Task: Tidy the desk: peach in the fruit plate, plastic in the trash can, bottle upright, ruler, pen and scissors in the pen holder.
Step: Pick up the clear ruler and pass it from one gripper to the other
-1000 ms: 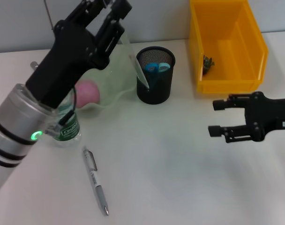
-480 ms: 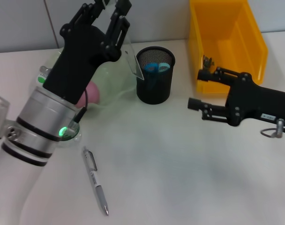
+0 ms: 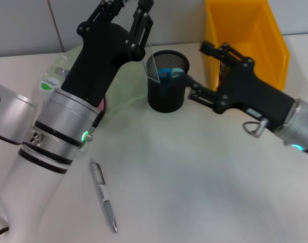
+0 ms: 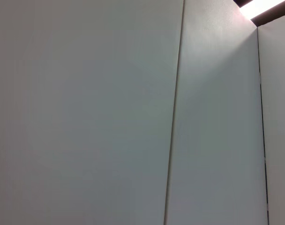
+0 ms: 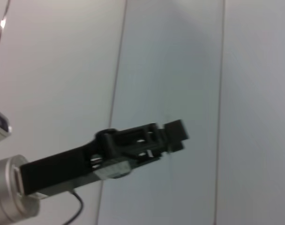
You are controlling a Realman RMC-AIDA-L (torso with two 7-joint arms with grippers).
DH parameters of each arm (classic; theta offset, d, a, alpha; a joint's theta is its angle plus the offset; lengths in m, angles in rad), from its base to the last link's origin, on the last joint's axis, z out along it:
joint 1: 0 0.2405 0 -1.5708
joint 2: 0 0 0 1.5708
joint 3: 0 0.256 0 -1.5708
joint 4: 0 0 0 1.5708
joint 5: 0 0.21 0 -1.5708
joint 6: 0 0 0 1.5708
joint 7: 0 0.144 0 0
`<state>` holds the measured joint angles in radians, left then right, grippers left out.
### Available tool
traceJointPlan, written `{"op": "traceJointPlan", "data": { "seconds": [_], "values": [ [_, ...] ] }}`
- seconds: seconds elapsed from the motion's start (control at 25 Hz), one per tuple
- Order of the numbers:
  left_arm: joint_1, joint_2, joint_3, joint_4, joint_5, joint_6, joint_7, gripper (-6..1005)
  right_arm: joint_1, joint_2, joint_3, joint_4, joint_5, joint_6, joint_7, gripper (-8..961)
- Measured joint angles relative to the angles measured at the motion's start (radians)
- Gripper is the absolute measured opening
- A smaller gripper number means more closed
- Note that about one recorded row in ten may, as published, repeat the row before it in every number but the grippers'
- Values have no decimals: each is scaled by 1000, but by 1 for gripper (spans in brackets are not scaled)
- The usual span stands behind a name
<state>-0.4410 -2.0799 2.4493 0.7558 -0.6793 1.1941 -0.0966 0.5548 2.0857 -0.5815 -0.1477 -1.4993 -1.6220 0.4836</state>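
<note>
A clear ruler (image 3: 152, 63) is pinched upright in the left gripper (image 3: 128, 5) over the rim of the pen holder (image 3: 167, 81), where blue-handled scissors (image 3: 169, 74) are already housed. The right gripper (image 3: 197, 71), fingers spread, is positioned beside the holder. A pen (image 3: 104, 195) is left on open desk (image 3: 194, 177).

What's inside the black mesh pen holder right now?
In the pen holder, blue scissor handles show at the rim, and a clear ruler is held over it by the left gripper. Its lower contents are hidden by the mesh wall.
</note>
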Motion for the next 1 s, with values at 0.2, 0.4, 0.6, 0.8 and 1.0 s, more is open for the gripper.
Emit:
{"op": "traceJointPlan", "data": {
  "seconds": [0.2,0.4,0.6,0.8,1.0],
  "values": [
    [-7,0,27,28,-56,-2,75,404,57,4,12,116,12,0,-92,774],
    [-17,0,45,37,-74,-4,135,404,97,7,83,239,28,2,-238,775],
    [-29,0,66,36,-114,-11,157,403,130,7,146,303,29,29,-320,775],
    [-37,0,94,50,-146,-12,211,402,160,7,166,351,27,56,-414,775],
    [-38,0,95,52,-147,-13,213,403,177,7,178,367,23,73,-432,774]
  ]
}}
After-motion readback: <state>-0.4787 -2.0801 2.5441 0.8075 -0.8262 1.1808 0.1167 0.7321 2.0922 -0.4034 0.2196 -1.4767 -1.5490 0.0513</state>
